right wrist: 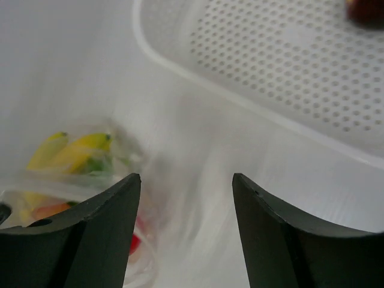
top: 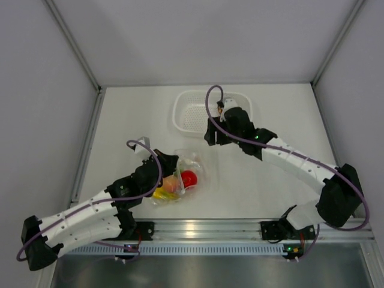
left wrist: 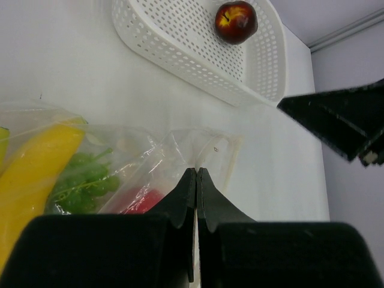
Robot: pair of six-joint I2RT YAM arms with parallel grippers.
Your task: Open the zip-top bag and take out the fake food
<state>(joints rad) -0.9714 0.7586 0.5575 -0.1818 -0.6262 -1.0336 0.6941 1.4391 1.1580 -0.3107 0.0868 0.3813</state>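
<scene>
Fruit [left wrist: 236, 21] in basket [left wrist: 180, 48], overhead perhaps behind right arm [top: 288, 156]

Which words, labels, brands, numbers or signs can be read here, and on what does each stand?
None can be read. The zip-top bag, the fake food in it and the white basket show no words, numbers or signs. The right wrist view is blurred, so small print there could not be told.
</scene>
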